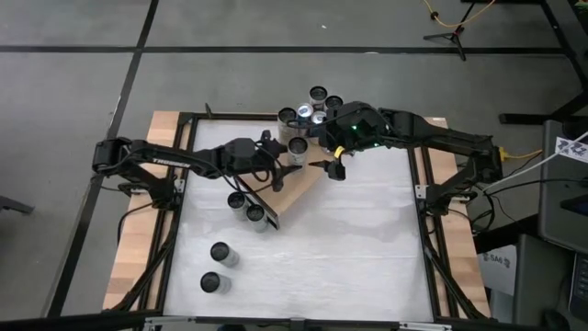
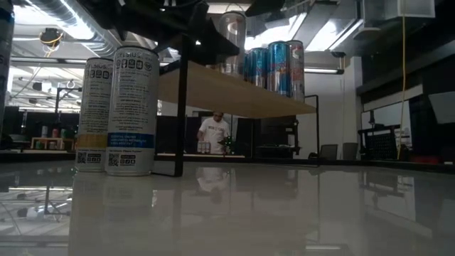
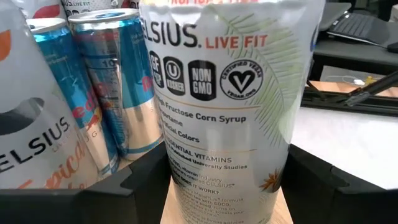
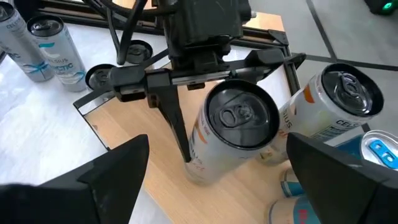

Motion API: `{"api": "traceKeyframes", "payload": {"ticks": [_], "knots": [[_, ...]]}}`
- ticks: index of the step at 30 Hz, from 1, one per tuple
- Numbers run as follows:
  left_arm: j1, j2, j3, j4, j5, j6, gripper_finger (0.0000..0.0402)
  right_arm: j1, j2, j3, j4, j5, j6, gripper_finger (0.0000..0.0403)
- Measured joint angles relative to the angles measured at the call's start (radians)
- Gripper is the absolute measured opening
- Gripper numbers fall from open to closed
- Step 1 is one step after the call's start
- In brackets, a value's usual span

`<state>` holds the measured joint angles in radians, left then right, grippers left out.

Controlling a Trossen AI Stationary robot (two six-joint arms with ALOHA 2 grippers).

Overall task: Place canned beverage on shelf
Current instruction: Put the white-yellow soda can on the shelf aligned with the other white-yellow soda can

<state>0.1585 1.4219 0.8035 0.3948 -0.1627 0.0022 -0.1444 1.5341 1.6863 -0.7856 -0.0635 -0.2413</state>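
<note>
Two tall white printed aluminium cans stand nearest on the white bench, just beside the black front leg of the long light-brown wooden shelf, waiting their turn, I judge. Above that leg, on the shelf's board, is the task's thing: the tall white Celsius beverage can, upright on the wood. My left jaws straddle it, a dark finger at each side; whether they pinch it or have just let go I cannot tell. I judge I am setting it down close to its neighbours to keep the row tight. Just beyond it on the shelf stand blue-and-silver slim cans and more white ones. My right jaws hover spread and empty above the shelf's far end, watching.
</note>
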Motion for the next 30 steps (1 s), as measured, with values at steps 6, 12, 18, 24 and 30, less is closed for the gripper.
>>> {"api": "traceKeyframes", "payload": {"ticks": [6, 12, 18, 24, 30], "knots": [[0.000, 0.007, 0.000, -0.001, -0.003, -0.001, 0.0271, 0.000, 0.000, 0.000, 0.000, 0.000, 0.000, 0.0376], [0.000, 0.011, -0.002, 0.002, -0.003, -0.021, 0.0287, 0.000, 0.000, 0.000, -0.001, 0.000, 0.000, 0.0376], [0.000, 0.011, -0.002, -0.002, -0.003, -0.025, 0.0294, 0.000, 0.000, 0.000, -0.001, -0.001, 0.000, 0.0376], [0.000, 0.002, -0.003, 0.002, -0.003, -0.025, 0.0294, 0.000, 0.000, 0.000, -0.001, -0.001, 0.000, 0.0376], [0.000, -0.016, -0.003, -0.022, -0.003, -0.025, 0.0295, 0.000, 0.000, 0.000, 0.005, -0.001, 0.000, 0.0376]]}}
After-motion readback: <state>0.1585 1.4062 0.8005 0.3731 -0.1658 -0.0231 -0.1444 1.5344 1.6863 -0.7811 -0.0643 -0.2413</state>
